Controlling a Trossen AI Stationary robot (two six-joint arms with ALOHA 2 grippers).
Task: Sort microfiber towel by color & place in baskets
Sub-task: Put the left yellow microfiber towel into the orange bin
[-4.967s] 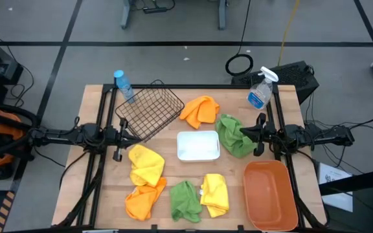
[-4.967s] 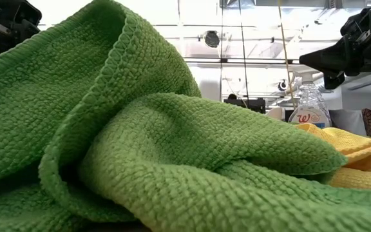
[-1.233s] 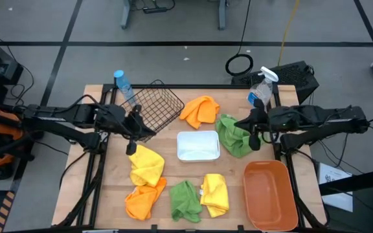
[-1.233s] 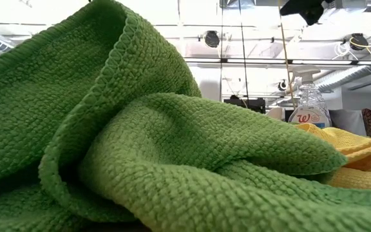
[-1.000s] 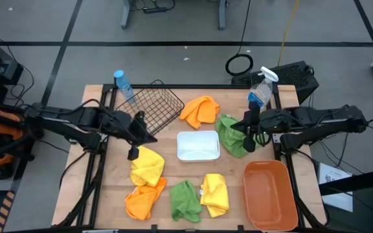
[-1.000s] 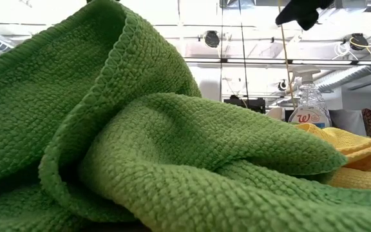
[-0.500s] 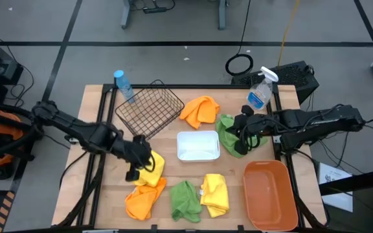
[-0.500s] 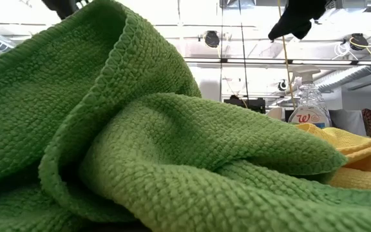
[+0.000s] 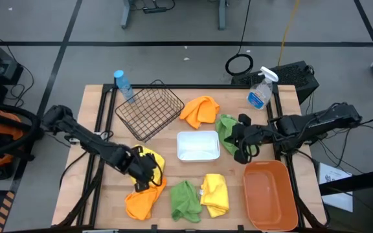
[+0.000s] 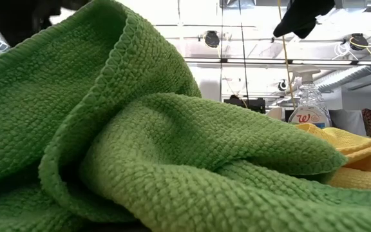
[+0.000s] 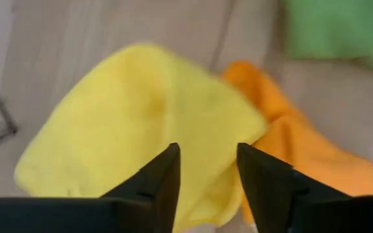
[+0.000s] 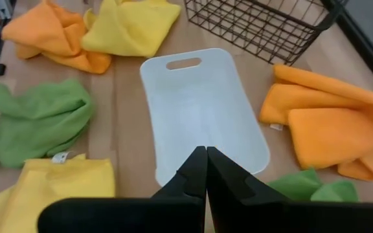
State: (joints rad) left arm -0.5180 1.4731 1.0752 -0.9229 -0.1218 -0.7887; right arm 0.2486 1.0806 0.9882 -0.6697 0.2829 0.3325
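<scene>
My left gripper point(image 9: 141, 171) point(image 11: 206, 173) is open and points down over the near part of a yellow towel point(image 9: 149, 158) point(image 11: 141, 110), which partly overlaps an orange towel point(image 9: 141, 202) point(image 11: 290, 142). My right gripper point(image 9: 241, 147) point(image 12: 206, 155) is shut, over a green towel point(image 9: 226, 129). Another green towel point(image 9: 185, 199) and a yellow one point(image 9: 215, 193) lie near the front edge. A second orange towel point(image 9: 199, 110) lies farther back. The black wire basket point(image 9: 149, 110), white tray point(image 9: 198, 145) and orange tub point(image 9: 271, 194) hold nothing. My left gripper has its open fingers point(image 11: 167, 178) over the yellow towel from above; whether the tips touch the cloth I cannot tell. My right gripper hangs shut high above the green towel, clear of the cloth.
A clear spray bottle point(image 9: 259, 90) stands at the far right corner and a water bottle point(image 9: 123, 84) at the far left, beside the wire basket. The low view is filled by the front green towel point(image 10: 172, 148), with the arms showing dark at its top.
My left arm has swung from beside the wire basket toward the near edge and gone down over the yellow towel. My right gripper has moved toward the table's left and slightly nearer, over the green towel. No towel has moved.
</scene>
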